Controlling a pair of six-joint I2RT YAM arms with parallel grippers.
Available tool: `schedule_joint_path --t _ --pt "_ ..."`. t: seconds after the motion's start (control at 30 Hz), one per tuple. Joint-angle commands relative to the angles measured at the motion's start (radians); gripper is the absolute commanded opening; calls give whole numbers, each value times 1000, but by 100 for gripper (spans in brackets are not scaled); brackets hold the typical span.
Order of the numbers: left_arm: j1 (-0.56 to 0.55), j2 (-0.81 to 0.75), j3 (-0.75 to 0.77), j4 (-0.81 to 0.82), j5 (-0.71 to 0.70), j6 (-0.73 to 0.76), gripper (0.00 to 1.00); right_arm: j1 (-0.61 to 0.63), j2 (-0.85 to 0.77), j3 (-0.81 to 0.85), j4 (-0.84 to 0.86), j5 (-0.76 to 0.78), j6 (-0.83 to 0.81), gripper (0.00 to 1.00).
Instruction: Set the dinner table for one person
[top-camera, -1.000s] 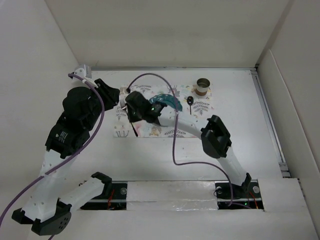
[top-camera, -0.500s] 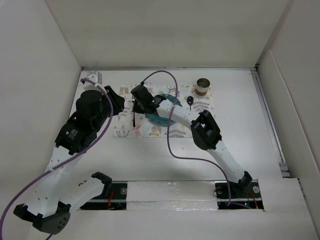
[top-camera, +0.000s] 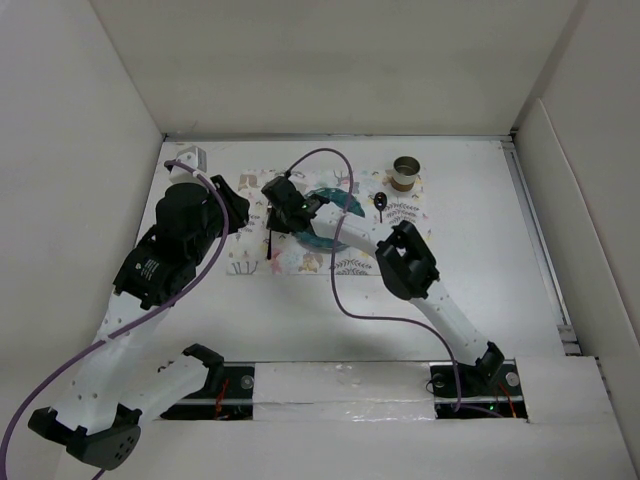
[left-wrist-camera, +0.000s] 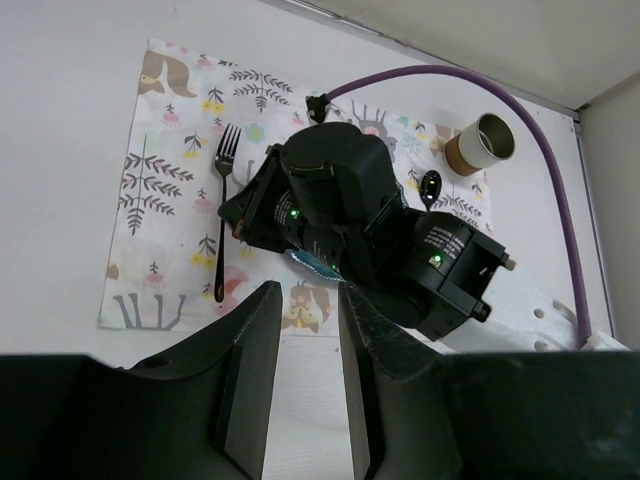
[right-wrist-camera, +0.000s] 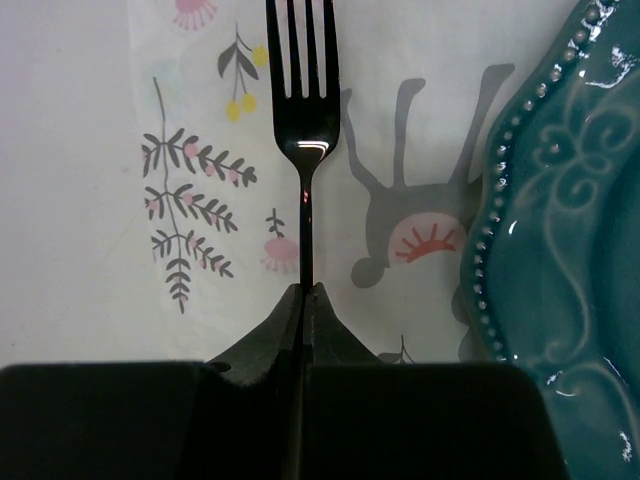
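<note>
- The right tool (right-wrist-camera: 303, 292) pinches the black fork (right-wrist-camera: 300, 112) on the flower mat (right-wrist-camera: 400, 150), left of the teal plate (right-wrist-camera: 570, 200)
- The left tool (left-wrist-camera: 308, 296) is spread a little, holding nothing
- The white bench (top-camera: 480, 260) lies under the mat

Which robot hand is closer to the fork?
Right. The right gripper is pinched shut on the fork, on its handle, beside the teal plate. The left gripper hangs open off to the fork's left in the top view, touching nothing.
</note>
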Motion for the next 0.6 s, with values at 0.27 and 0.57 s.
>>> schedule_joint_path --t 0.27,0.57 --pt "-4 -20 -10 27 -18 1 26 6 42 67 31 30 -2 8" --pt "-4 -23 7 30 -58 27 37 -5 -127 41 43 -56 -100 60"
